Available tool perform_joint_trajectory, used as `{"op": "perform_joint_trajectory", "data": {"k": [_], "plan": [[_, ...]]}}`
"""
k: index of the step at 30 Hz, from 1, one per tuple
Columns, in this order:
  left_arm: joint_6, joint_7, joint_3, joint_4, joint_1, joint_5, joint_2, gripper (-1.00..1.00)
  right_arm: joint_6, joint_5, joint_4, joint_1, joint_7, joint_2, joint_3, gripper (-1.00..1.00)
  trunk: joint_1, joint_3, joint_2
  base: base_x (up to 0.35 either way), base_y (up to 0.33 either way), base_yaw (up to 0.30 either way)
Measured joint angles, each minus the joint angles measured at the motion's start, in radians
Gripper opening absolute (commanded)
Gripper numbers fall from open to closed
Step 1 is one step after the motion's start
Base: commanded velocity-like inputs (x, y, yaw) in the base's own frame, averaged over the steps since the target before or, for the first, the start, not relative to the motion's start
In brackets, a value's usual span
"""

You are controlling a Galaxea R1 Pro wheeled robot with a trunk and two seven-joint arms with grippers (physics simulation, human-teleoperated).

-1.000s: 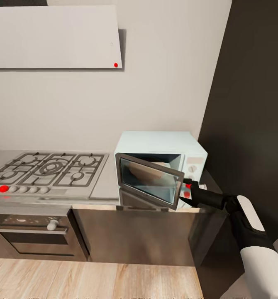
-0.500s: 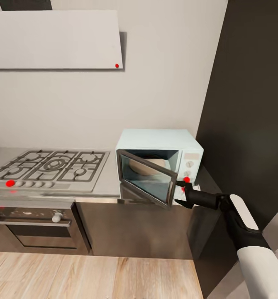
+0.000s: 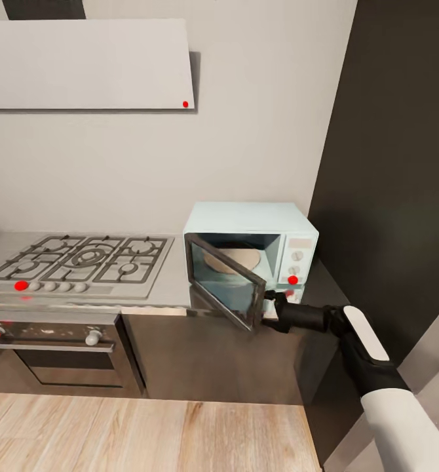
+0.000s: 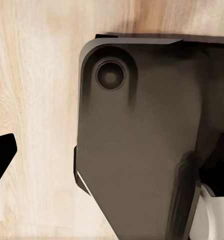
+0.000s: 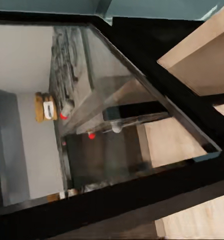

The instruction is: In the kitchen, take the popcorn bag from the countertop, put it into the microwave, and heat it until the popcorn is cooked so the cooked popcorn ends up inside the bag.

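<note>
The right hand (image 3: 270, 303) is at the free edge of the microwave (image 3: 251, 246) door, which stands half open. I cannot tell its grip. A tan round thing (image 3: 231, 260) lies inside.

microwave (image 3: 251, 220): smooth mint shell, glossy glass door (reflective) | worktop (image 3: 173, 282): brushed steel | floor (image 3: 147, 436): matt wood

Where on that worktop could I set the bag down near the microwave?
Bare steel strip between the gas hob and the microwave. In front of the microwave it is crowded: its open door swings out over the edge, with the right pincer at the door's free edge.
</note>
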Motion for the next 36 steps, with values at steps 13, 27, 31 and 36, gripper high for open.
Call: {"op": "perform_joint_trajectory", "data": {"k": [13, 27, 31, 36], "plan": [[0.0, 0.0, 0.0, 0.0, 0.0, 0.0, -0.001, 1.0, 0.002, 0.006, -0.059, 0.0, -0.051, 0.05, 0.053, 1.0, 0.0, 0.002, 0.0, 0.0, 0.0, 0.036], [0.0, 0.0, 0.0, 0.0, 0.0, 0.0, -0.002, 1.0, 0.002, 0.026, -0.087, -0.001, -0.054, 0.084, 0.11, 1.0, 0.0, 0.003, 0.0, -0.041, -0.038, 0.002], [0.0, 0.0, 0.0, 0.0, 0.0, -0.001, -0.002, 1.0, 0.001, 0.138, -0.106, 0.0, -0.048, 0.134, 0.123, 1.0, 0.0, 0.003, 0.0, 0.0, 0.0, 0.0], [0.0, 0.0, 0.0, 0.0, 0.0, -0.001, -0.002, 1.0, 0.001, 0.226, -0.11, 0.0, -0.05, 0.194, 0.202, 1.0, 0.0, 0.003, 0.0, 0.0, 0.0, 0.092]]}}
